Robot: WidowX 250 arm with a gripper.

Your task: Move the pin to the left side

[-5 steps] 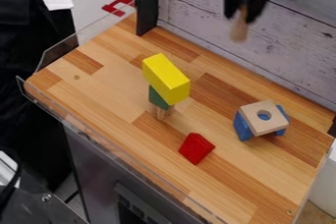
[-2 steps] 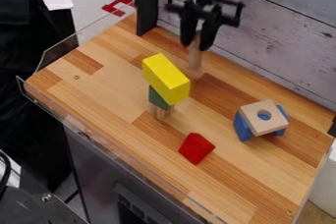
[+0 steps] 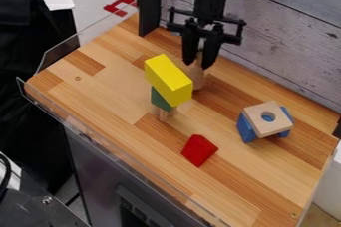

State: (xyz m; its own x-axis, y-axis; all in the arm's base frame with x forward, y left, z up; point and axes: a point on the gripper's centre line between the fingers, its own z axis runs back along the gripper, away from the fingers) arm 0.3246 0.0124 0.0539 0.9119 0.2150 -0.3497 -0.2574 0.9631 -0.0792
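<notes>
Pin (image 3: 198, 78): wooden, roughly upright, located behind and just right of the stack as viewed. Its upper end is between the fingers of the gripper (image 3: 199, 63), which are closed on it. Whether its foot bears on the counter (image 3: 110, 94) cannot be told. The top grip appears chosen to keep the lower end free, so that the pin can be stood on its base. The gripper hangs nearly vertical, consistent with a straight set-down.

Stack, adjacent: yellow block (image 3: 168, 79) lying aslant on green block (image 3: 160, 100), with a wooden piece (image 3: 164, 115) beneath. The yellow block overhangs its support; judged top-heavy and liable to topple if brushed. The pin's position at the rear likely serves to keep it off the stack. Contact between them cannot be ruled out from this angle.

Further out: red block (image 3: 199, 150) on the counter, front of the stack. Holed block (image 3: 255, 115) rests on blue supports (image 3: 246, 128), at right.

Change: against the first frame, gripper and pin have shifted left and down from the upper right; against the second, mainly down. Stack, red block and holed block are unchanged.

Judgement: placement is near. If a spot farther left is required, lift clear of the yellow block first.
</notes>
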